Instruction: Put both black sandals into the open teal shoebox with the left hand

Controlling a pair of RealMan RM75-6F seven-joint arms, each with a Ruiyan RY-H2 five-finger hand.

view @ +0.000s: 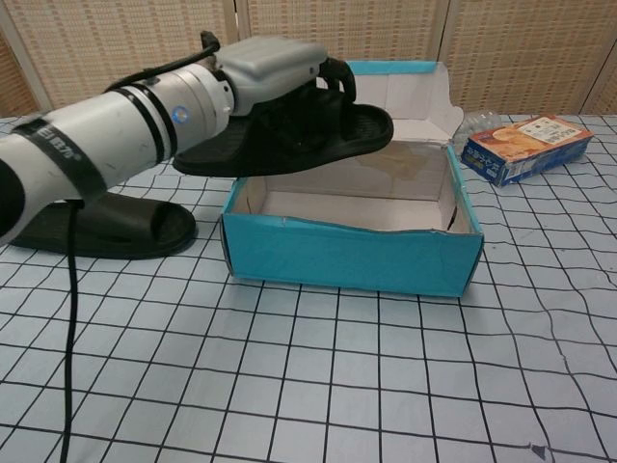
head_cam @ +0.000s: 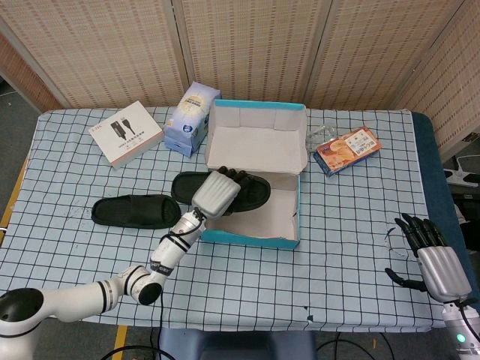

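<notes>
A table covered by a checked cloth [head_cam: 360, 247] is shown from above and from chest height. At its middle an open teal shoebox [head_cam: 251, 234] is set, with the lid folded up at the far side; every place below is given relative to this box.

One black sandal [view: 289, 135] is carried above the box's left wall, partly over the cavity and well clear of the floor inside. It is held by the left hand [head_cam: 217, 193], whose fingers are wrapped over the strap from above while the palm covers the upper part of the shoe. In the chest view the sole is seen roughly level, with the toe pointed toward the box's right side. The second black sandal [head_cam: 136, 211] is left lying flat on the cloth to the left of the box, near it but not touching.

The right hand [head_cam: 433, 259] is kept well to the right of the box, near the table's front edge, with fingers spread and nothing held.

The sandal is judged to be light, moulded foam or rubber: somewhat flexible, not fragile, unlikely to be harmed by a short drop. The wide strap is judged the best place for a hold, since fingers can be hooked under it.

Behind the box to the left a white carton [head_cam: 125, 133] and a blue packet [head_cam: 191, 117] are seen; to the right, an orange snack pack [head_cam: 347, 149].
</notes>
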